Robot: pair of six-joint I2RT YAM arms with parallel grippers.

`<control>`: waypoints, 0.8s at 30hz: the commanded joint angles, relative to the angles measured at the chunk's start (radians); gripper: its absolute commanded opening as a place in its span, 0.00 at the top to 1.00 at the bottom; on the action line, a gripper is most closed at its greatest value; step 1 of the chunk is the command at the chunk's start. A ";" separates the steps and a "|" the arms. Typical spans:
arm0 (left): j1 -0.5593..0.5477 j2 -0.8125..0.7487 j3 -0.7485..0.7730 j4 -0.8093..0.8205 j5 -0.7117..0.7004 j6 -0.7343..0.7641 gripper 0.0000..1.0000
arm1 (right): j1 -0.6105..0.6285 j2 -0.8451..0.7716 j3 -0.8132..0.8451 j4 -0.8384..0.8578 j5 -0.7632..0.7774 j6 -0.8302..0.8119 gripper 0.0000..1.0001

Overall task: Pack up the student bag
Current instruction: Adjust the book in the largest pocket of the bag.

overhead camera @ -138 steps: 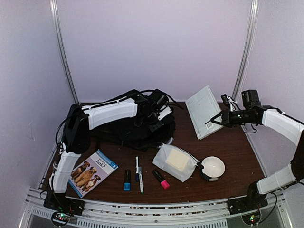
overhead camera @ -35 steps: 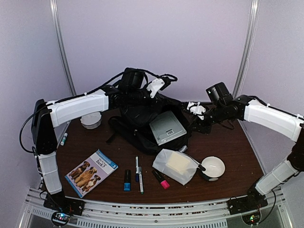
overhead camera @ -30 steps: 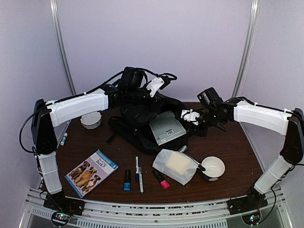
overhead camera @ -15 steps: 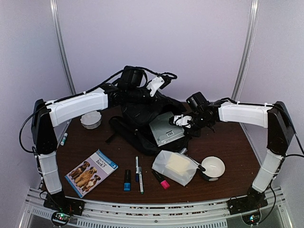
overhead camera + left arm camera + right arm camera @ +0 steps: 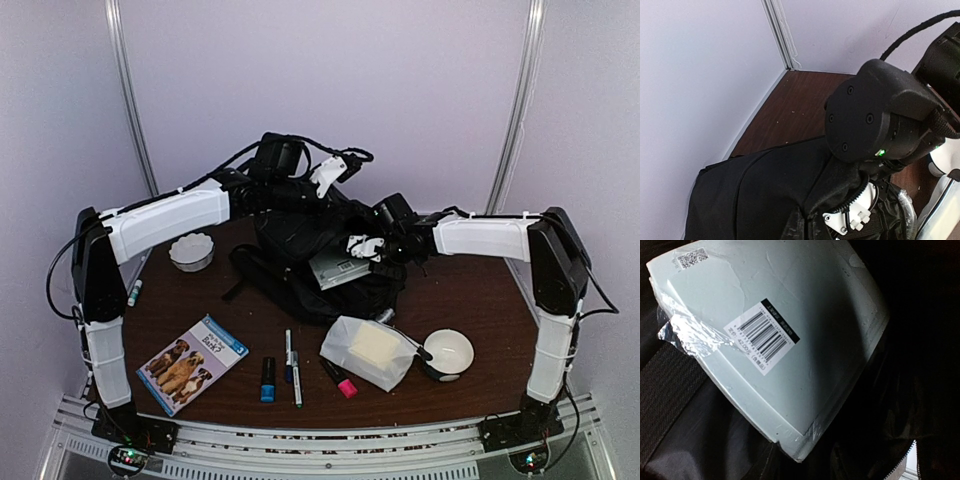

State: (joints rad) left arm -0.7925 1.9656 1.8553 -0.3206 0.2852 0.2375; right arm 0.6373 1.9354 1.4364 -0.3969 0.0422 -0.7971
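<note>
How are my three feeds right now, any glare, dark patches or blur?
Top external: even, purplish light; the student bag reads as a black mass. Right wrist: pale book sharp, glare on its plastic wrap, surroundings nearly black. Left wrist: focused, but a black housing blocks the middle.

The dark brown wooden tabletop (image 5: 480, 290) carries the black student bag (image 5: 290, 275) at its far middle. A white scalloped dish (image 5: 191, 251) sits just left of the bag, and a small marker (image 5: 134, 292) lies at the left edge. Near the front left lies a booklet with dogs on its cover (image 5: 196, 363). To its right, in a row, are a short blue-and-black marker (image 5: 268, 381), two pens side by side (image 5: 292, 367) and a pink highlighter (image 5: 339, 378). A translucent white pouch (image 5: 368, 348) lies right of them, with a round white bowl (image 5: 448, 352) beside it.
</note>
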 commanded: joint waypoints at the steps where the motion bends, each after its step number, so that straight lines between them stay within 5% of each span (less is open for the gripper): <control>1: -0.017 -0.024 0.087 0.172 0.108 0.016 1.00 | 0.018 0.034 0.042 0.138 0.068 0.101 0.65; 12: -0.017 -0.033 0.062 0.193 0.099 0.006 1.00 | 0.021 0.073 0.028 0.186 0.139 0.215 0.59; 24: 0.024 -0.016 0.023 0.223 0.005 -0.079 1.00 | 0.024 -0.220 -0.167 0.044 -0.071 0.266 0.53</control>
State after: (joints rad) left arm -0.7853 1.9656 1.8626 -0.3023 0.2726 0.2123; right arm 0.6537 1.8473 1.3426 -0.3019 0.0605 -0.5716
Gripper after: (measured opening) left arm 0.015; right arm 0.459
